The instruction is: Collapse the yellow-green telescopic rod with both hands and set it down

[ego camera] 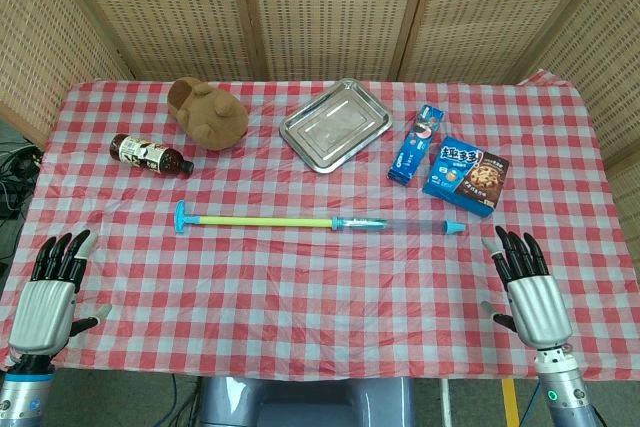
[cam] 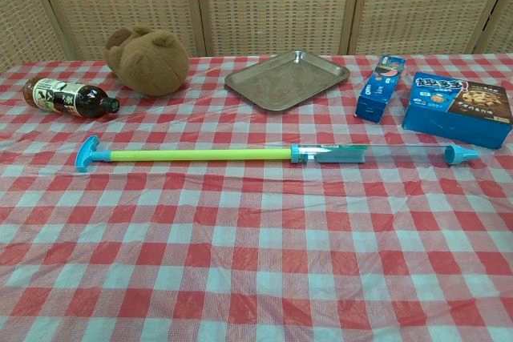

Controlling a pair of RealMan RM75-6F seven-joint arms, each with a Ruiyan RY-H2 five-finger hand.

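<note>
The yellow-green telescopic rod (ego camera: 270,220) (cam: 200,154) lies extended across the middle of the checkered table, with a blue T-handle at its left end, a clear teal section in the middle and a small blue cap at its right end. My left hand (ego camera: 50,292) hovers open at the near left edge of the table, fingers spread, well short of the rod. At the near right edge my right hand (ego camera: 530,287) is likewise open and holds nothing. Neither hand shows in the chest view.
A brown plush toy (ego camera: 210,112) and a dark bottle (ego camera: 150,155) lie at the back left. A metal tray (ego camera: 335,125) sits at the back centre. A blue snack pack (ego camera: 417,143) and a blue cookie box (ego camera: 466,177) lie just behind the rod's right end.
</note>
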